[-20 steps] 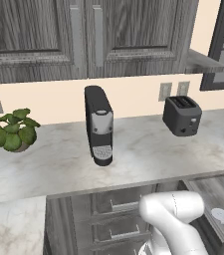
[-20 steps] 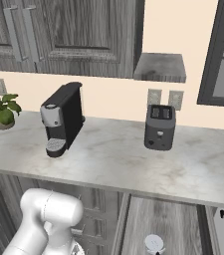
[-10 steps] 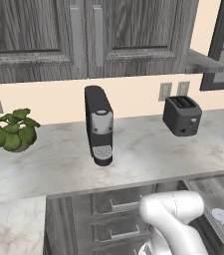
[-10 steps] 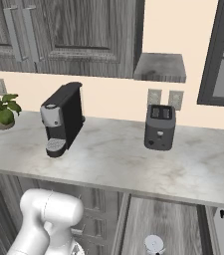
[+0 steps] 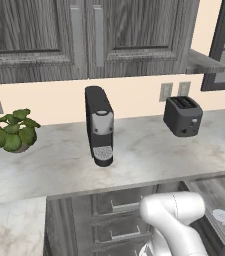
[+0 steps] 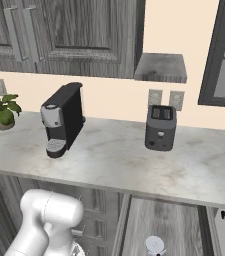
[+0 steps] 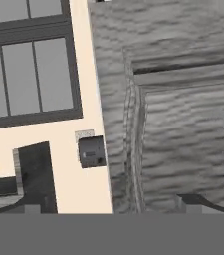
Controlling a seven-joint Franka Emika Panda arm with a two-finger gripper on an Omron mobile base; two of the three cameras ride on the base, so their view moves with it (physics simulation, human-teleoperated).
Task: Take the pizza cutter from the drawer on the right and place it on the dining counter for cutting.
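A simulated kitchen, seen from behind a white robot arm point(image 5: 176, 220) that rises at the bottom of both base views. Dark grey wood-grain wall cabinets point(image 5: 84, 37) hang over a long marble worktop point(image 5: 59, 165) with a beige wall behind it. On the worktop, from left to right, stand a potted plant point(image 5: 14, 131), a black coffee machine point(image 5: 100, 125) and a dark toaster point(image 5: 183, 116), well apart from one another.

Below the right end of the worktop a drawer point(image 6: 159, 222) stands pulled open, its grey floor showing. Inside it lies the pizza cutter point(image 5: 223, 217): its round pale wheel shows near the bottom edge of both base views, and in the left base view a short stretch of black handle runs off toward the corner. Nothing touches it.

The hand view looks at a grey wood-grain cabinet door point(image 7: 183, 114) and a window point(image 7: 29, 64). Two dark fingertips rise at its lower edge. The gripper's fingers are spread wide and hold nothing.

Judging by this, the task is in its early part. The drawer is already open and the cutter exposed, but the cutter has not been grasped or lifted. Reaching in, gripping it, carrying it to the dining counter and setting it down all remain.
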